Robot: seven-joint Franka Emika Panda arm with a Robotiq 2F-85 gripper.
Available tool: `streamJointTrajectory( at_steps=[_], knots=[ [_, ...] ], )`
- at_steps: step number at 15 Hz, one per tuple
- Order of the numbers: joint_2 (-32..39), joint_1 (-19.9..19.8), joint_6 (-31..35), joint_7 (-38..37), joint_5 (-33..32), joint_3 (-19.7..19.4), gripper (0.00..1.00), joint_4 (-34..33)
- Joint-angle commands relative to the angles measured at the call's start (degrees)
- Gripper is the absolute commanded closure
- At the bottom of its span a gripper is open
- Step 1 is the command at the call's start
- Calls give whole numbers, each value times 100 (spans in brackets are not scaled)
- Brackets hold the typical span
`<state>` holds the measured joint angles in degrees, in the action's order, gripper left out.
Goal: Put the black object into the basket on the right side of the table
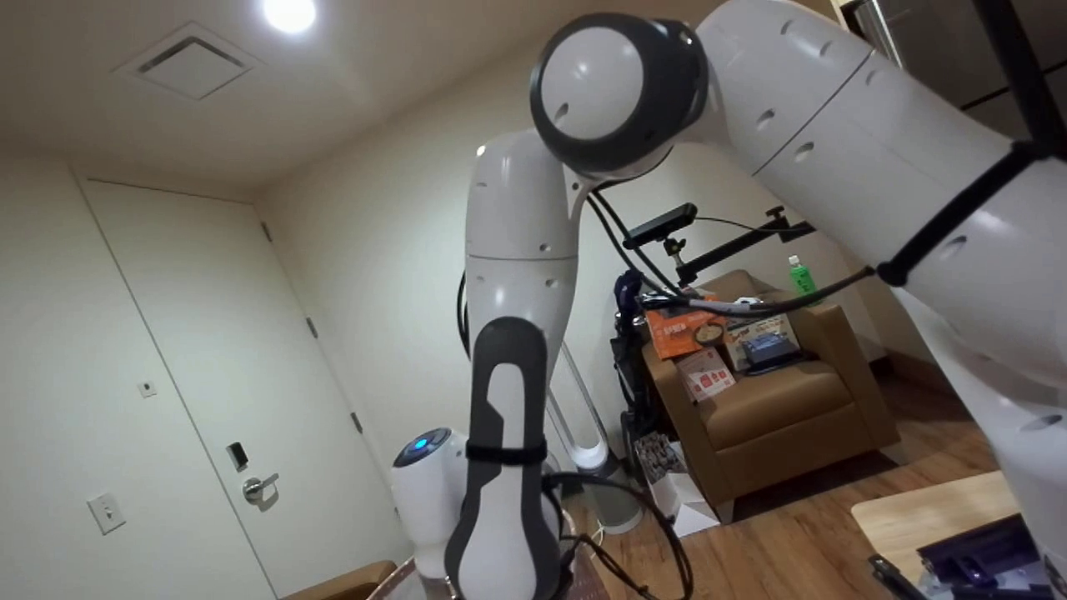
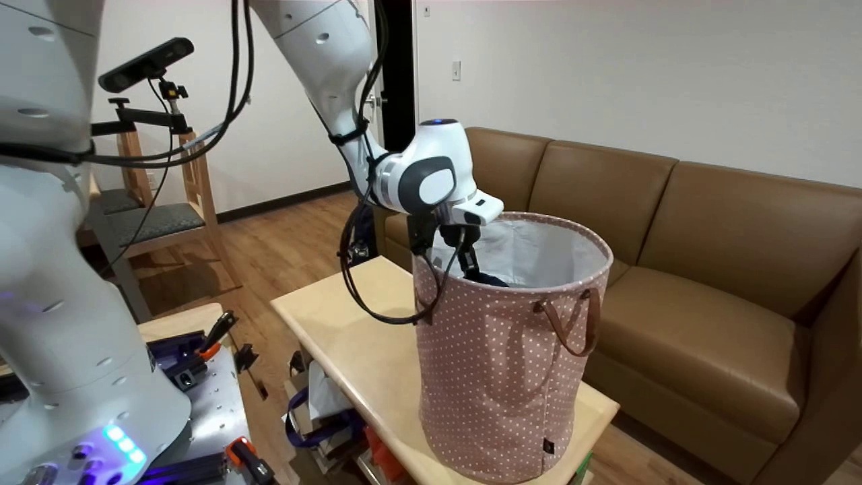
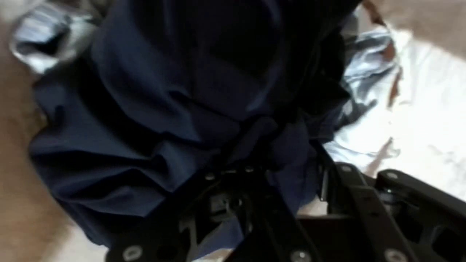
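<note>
While one gripper [image 3: 289, 165] reaches down into one basket [image 2: 495, 384], its two fingers [image 3: 351, 191] stand a little apart, letting go of one dark cloth [image 3: 153, 112] that bunches between them, its folds filling much of the wrist view. In an exterior view, a small piece of that cloth shows inside the basket, just by the rim [image 2: 539, 291]; the basket stands upright on one table [image 2: 357, 303], before one sofa [image 2: 700, 350]. In an exterior view, one armchair [image 1: 779, 404] and one bottle [image 1: 801, 277] are in the background.
</note>
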<state>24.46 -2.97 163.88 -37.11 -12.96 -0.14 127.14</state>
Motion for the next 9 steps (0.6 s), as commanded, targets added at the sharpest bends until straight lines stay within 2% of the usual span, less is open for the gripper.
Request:
streamJointTrajectory(
  at_steps=[1, 5, 7, 9],
  knots=[
    [-181, 177, -462, 1287, 748, 171, 31, -462],
    [-1005, 656, -1146, 1287, 690, -207, 5, -479],
    [-1496, 759, -1766, 1169, 591, -250, 0, -479],
    [-2031, 849, -2428, 842, 276, -290, 0, -483]
  ],
)
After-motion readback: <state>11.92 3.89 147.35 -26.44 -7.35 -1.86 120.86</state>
